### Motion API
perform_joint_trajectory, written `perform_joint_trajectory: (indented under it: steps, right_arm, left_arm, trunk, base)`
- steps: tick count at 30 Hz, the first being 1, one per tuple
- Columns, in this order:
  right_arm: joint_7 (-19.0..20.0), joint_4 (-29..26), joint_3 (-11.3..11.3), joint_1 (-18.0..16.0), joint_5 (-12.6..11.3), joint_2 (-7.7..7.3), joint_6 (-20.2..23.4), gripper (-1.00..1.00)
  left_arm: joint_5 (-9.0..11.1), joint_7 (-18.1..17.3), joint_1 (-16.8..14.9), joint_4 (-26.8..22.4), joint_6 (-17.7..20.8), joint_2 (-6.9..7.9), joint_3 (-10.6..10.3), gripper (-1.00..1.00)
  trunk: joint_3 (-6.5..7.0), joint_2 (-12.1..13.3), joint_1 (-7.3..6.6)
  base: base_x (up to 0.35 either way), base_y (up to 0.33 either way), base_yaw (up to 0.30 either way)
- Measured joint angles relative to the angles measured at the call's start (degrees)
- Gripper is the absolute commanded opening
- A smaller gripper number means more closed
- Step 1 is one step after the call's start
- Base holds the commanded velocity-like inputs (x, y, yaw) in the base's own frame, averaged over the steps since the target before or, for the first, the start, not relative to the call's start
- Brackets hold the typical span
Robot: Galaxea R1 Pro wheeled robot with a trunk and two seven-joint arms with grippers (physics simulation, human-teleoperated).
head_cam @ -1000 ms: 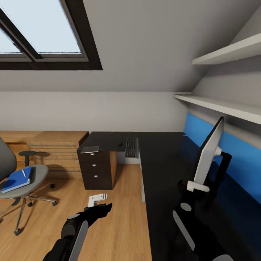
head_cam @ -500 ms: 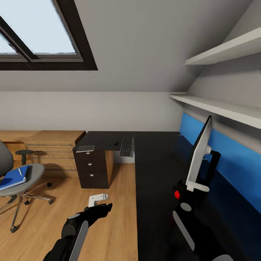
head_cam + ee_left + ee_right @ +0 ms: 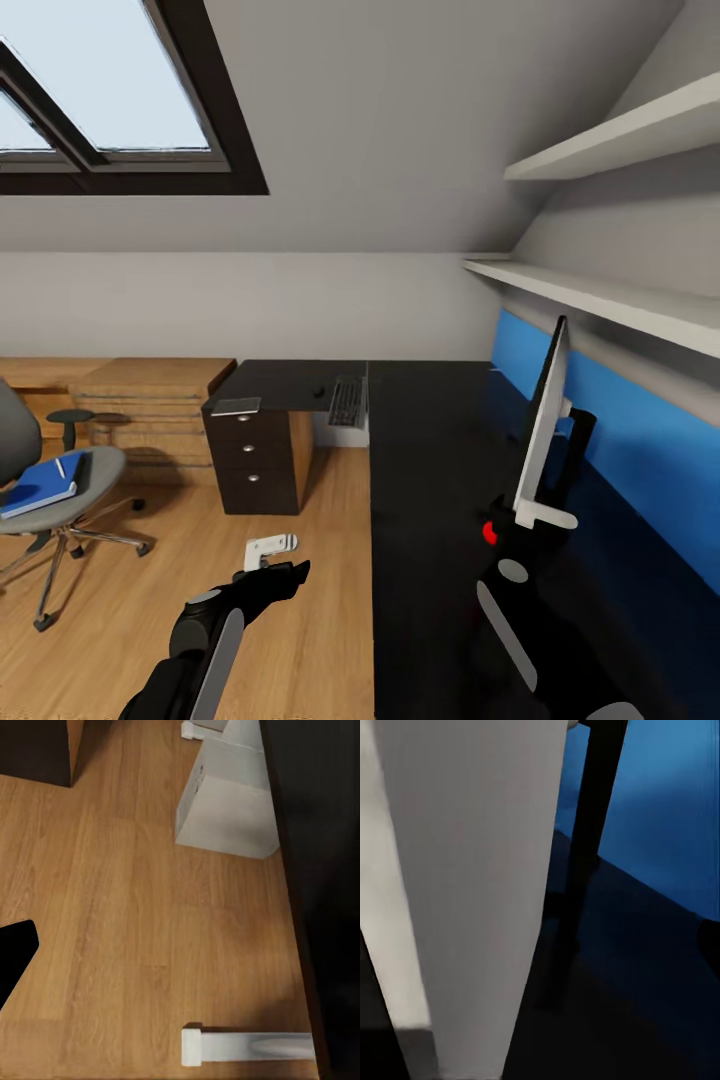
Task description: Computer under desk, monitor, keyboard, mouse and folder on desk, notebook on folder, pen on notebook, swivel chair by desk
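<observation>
Monitor (image 3: 541, 425): wide, thin, rigid, top-heavy, likely fragile; stands near desk (image 3: 440, 480) back edge. Right gripper (image 3: 520, 520) pinches its lower edge. Left gripper (image 3: 275, 575): state indiscernible.

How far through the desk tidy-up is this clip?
Early. Done: keyboard and mouse lie on the desk, tower sits under it. In hand: right gripper at the monitor's lower edge. Left: folder, notebook, pen on the chair; chair away from desk.
</observation>
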Motion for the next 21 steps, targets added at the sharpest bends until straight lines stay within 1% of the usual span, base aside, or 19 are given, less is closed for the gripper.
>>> perform_joint_trajectory:
  steps: [13,17,21]
  right_arm:
    - [0.00,0.08,0.00,0.00,-0.01,0.00,0.00,1.00]
    - [0.00,0.09,0.02,0.00,-0.01,-0.02,0.00,1.00]
    - [0.00,0.09,0.00,0.00,0.00,0.00,0.00,1.00]
  left_arm:
    - [0.00,0.00,0.00,0.00,-0.01,0.00,0.07,1.00]
    - [-0.02,-0.04,0.01,0.00,0.00,-0.02,0.09,1.00]
    - [0.01,-0.06,0.00,0.00,-0.02,0.00,0.07,1.00]
  trunk:
    - [0.00,0.00,0.00]
    - [0.01,0.01,-0.02]
    - [0.00,0.00,-0.02]
  base:
    - [-0.228,-0.226,0.000]
    - [-0.096,-0.217,0.000]
    - [-0.020,-0.068,0.000]
